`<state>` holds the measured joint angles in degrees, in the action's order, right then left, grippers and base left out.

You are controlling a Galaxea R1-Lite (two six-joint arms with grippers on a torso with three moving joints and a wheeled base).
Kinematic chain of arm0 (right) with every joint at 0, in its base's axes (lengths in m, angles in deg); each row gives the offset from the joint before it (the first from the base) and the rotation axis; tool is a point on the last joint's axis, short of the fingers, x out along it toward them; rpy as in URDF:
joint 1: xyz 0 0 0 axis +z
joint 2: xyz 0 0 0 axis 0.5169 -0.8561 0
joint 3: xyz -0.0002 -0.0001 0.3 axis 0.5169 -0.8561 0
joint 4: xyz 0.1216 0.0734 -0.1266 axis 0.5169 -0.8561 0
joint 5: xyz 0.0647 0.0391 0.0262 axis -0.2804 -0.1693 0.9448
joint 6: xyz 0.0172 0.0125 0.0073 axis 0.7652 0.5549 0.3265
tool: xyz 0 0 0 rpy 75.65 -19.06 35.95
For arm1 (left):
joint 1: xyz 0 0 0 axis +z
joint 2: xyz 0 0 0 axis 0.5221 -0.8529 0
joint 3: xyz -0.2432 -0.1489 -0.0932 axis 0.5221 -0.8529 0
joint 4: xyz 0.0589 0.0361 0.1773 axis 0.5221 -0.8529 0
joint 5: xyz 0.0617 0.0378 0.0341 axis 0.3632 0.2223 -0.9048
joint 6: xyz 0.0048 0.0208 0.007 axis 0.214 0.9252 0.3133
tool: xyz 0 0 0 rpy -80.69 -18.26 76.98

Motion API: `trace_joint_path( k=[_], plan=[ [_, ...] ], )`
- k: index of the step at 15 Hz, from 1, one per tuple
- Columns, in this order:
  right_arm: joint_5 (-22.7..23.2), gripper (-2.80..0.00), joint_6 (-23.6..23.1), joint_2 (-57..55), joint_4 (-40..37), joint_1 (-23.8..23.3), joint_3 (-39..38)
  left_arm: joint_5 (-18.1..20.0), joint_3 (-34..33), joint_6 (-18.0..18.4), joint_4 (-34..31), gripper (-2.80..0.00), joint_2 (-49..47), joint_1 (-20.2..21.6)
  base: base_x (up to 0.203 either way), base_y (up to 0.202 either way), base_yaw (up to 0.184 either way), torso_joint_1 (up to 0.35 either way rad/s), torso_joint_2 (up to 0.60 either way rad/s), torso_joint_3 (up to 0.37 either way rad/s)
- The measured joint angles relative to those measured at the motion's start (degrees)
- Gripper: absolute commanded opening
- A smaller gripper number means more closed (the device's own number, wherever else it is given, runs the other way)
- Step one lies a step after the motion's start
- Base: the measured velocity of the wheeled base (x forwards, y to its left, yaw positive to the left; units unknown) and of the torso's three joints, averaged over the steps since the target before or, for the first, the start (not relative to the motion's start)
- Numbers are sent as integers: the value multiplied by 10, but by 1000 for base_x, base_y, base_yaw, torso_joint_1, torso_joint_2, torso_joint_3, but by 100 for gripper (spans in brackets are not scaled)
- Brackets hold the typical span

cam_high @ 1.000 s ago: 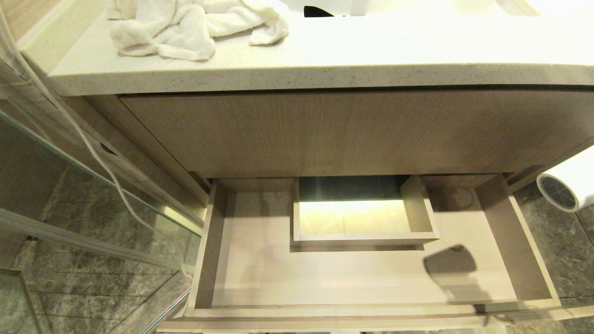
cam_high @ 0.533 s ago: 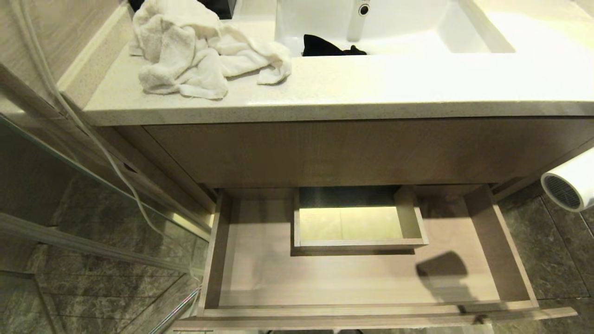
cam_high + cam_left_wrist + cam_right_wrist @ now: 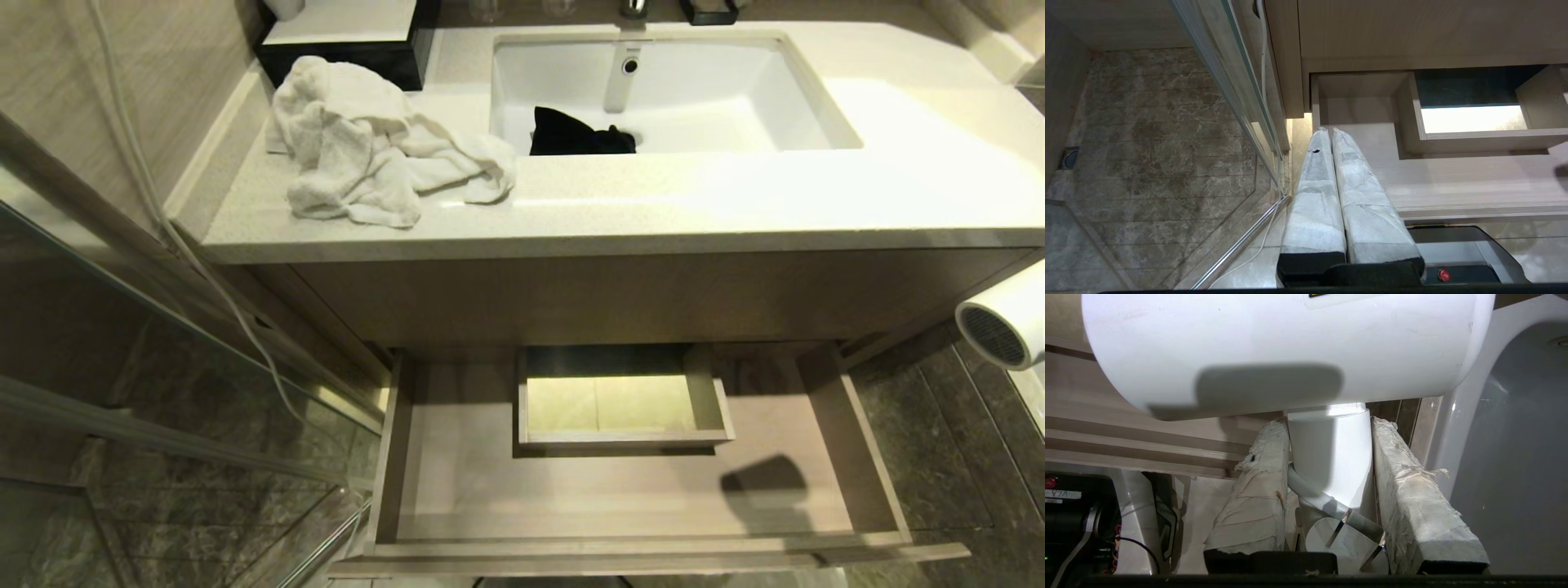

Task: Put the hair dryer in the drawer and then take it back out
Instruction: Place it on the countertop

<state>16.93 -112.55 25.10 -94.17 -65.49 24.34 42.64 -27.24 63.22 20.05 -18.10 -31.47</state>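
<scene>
The right gripper (image 3: 1331, 428) squeezed the hair dryer (image 3: 1002, 323) by its handle, off to the right of the open drawer (image 3: 853, 441), barrel lying sideways toward it.

The hair dryer (image 3: 1290, 347) is smooth glossy white plastic; the drawer (image 3: 457, 490) matt wood-grain; the towel (image 3: 367, 155) nubby white cloth; the speckled desk (image 3: 653, 212) polished stone; the floor (image 3: 1159, 134) marbled tile.

View rose and tipped back, sink (image 3: 678, 90), faucet (image 3: 622, 69) and black box (image 3: 351, 41) came into sight, towel (image 3: 367, 147) and counter (image 3: 735, 212) slid down frame, drawer (image 3: 637, 490) sat lower, dryer (image 3: 1002, 322) kept right edge.
</scene>
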Motion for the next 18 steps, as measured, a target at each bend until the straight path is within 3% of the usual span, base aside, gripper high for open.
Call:
trace_joint_path(
  k=[6, 10, 18],
  plan=[
    [0, -280, 0, 0, 0, 0, 5, 0, 0, 0, 0, -280, 0, 0, 0, 0, 0, 168, -336, -162],
    [0, -280, 0, 2, 7, 0, 8, 0, 0, 0, 0, -280, 0, 0, 0, 0, 0, 7, -12, -8],
    [0, -280, 0, -2, 25, -4, 16, 0, 0, 0, 0, -280, 0, 0, 0, 0, 0, 229, -19, 204]
  ],
)
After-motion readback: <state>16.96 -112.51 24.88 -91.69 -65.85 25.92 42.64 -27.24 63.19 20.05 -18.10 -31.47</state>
